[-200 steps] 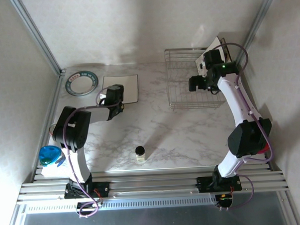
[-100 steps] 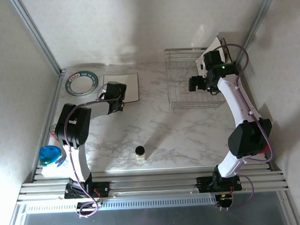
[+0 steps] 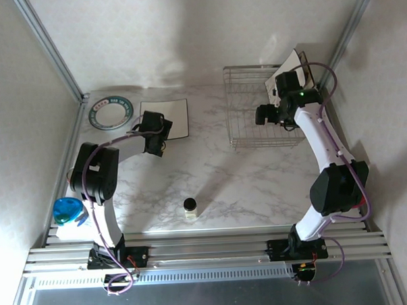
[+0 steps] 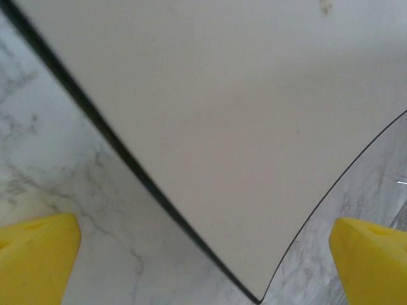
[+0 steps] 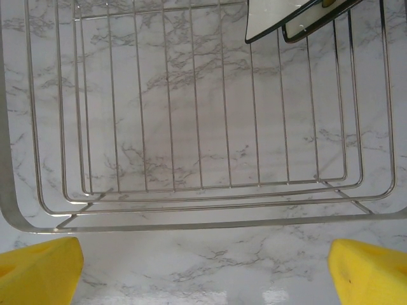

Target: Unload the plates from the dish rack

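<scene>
Looking at what could bite next: the rack (image 3: 256, 123) sits at the far right corner of the counter (image 3: 245, 178). The leftover plates (image 5: 280, 19) lean tilted in the rack's own far right corner, prob two of them overlapping. Right claw (image 5: 203, 267) hangs over the rack's near edge, fingers spread as wide as they go, nothing in them.

Imo the risk is the reach-in. Those plates are tucked together, so the claw could pinch both at once, or catch just one edge and have it slip. A finger could also snag a wire, and the rack looks light, so a snag might drag the whole thing along w/ the plates.

Left claw (image 4: 203, 264) is also wide open and empty, right over a corner of the square plate (image 3: 171, 113). That one already lies flat toward the far left of the counter, just beside the round plate (image 3: 110, 112) in the far left corner. If the claw dips, it'd prob shove the square one.

Views:
- **Top cam:** gives the whole layout, plus a small bottle (image 3: 190, 206) by the near edge and a blue cup (image 3: 67, 211) at the near left corner.
- **Right wrist cam:** splits the leaning plates into two edges. From the top cam the arm covers part of them.
- **Left wrist cam:** picks up the square plate's thin dark rim.
</scene>
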